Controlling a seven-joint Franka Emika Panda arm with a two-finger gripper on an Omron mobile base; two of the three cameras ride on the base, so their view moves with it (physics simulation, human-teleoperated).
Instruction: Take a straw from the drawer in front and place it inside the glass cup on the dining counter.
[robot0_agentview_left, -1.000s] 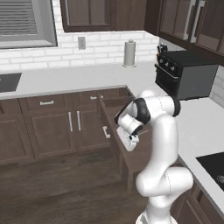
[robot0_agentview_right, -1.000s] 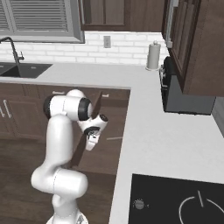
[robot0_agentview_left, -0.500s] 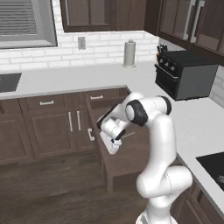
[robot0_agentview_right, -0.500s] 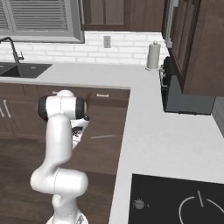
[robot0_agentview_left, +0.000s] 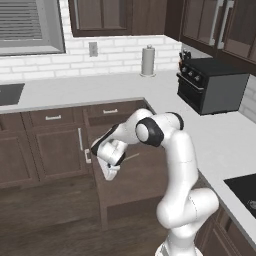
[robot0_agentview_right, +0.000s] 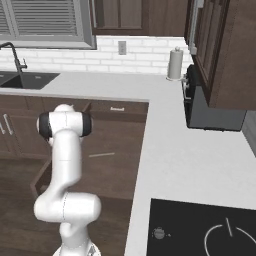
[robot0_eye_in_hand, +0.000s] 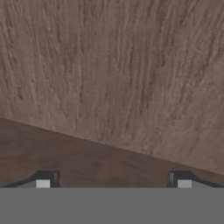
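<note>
Straw (robot0_agentview_right: 101, 155) lying flat on the bottom of the pulled-out drawer (robot0_agentview_right: 115, 170), thin and pale, slightly slanted; in the left base view straw (robot0_agentview_left: 131, 157) poking out as a short sliver just right of the gripper, rest of it covered by the hand. Drawer (robot0_agentview_left: 145, 175) wide open below the corner of the white counter (robot0_agentview_left: 100, 87), front panel along the drawer's left side, handle visible on it. Far left edge of the drawer cut off behind the arm in the right base view. Arm bent sharply at the elbow, forearm reaching left and down, wrist turned so the gripper (robot0_agentview_left: 109, 172) points downward at the drawer's left side, just beside the cabinet door (robot0_agentview_left: 57, 150) with its vertical handle. Fingers too small and dark to separate in that view. From the hand camera, two finger tips (robot0_eye_in_hand: 43, 181) standing far apart at the bottom corners, jaws spread wide, nothing between them. Ahead of them, grainy brown wood, a lighter plank above and a darker one below, split by a slanted edge; cannot tell which surface that is. Behind on the counter, paper towel roll (robot0_agentview_left: 148, 61) and black oven (robot0_agentview_left: 212, 85); right base view adding sink (robot0_agentview_right: 22, 80) and black cooktop (robot0_agentview_right: 200, 230).
</note>
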